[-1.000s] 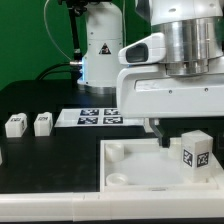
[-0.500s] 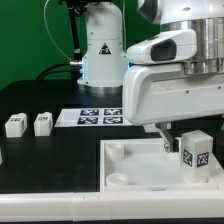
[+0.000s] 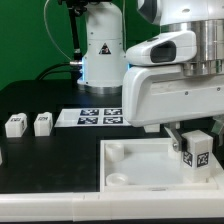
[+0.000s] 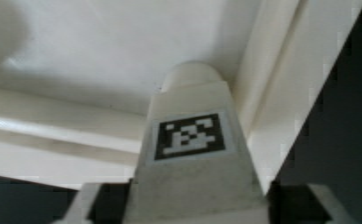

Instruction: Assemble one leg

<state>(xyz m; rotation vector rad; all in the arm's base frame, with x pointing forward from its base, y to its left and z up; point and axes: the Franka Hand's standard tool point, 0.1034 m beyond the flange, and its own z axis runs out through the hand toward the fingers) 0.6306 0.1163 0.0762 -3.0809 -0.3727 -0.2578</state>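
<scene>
My gripper [image 3: 192, 138] is closing on a leg [image 3: 197, 152], a small white post with a black-and-white tag on its face. The leg is upright at the corner of the large white panel [image 3: 130, 160] on the exterior view's right. I cannot tell whether the leg's end touches the panel. In the wrist view the leg [image 4: 196, 130] is in the gap between the two dark fingers [image 4: 110, 205] of my gripper [image 4: 201, 207]. The white panel [image 4: 89, 70] lies behind its tip. Two more legs [image 3: 15, 125] [image 3: 42, 123] lie on the black table at the exterior view's left.
The marker board [image 3: 95, 117] lies flat behind the panel, in front of the white robot base [image 3: 100, 50]. The panel has a round socket [image 3: 118, 180] at its near corner on the exterior view's left. The black table ends at a white front edge [image 3: 60, 208].
The hand shifted slightly toward the exterior view's right during the first half second. The leg stays in nearly the same place at the panel's corner. The loose legs have not moved.
</scene>
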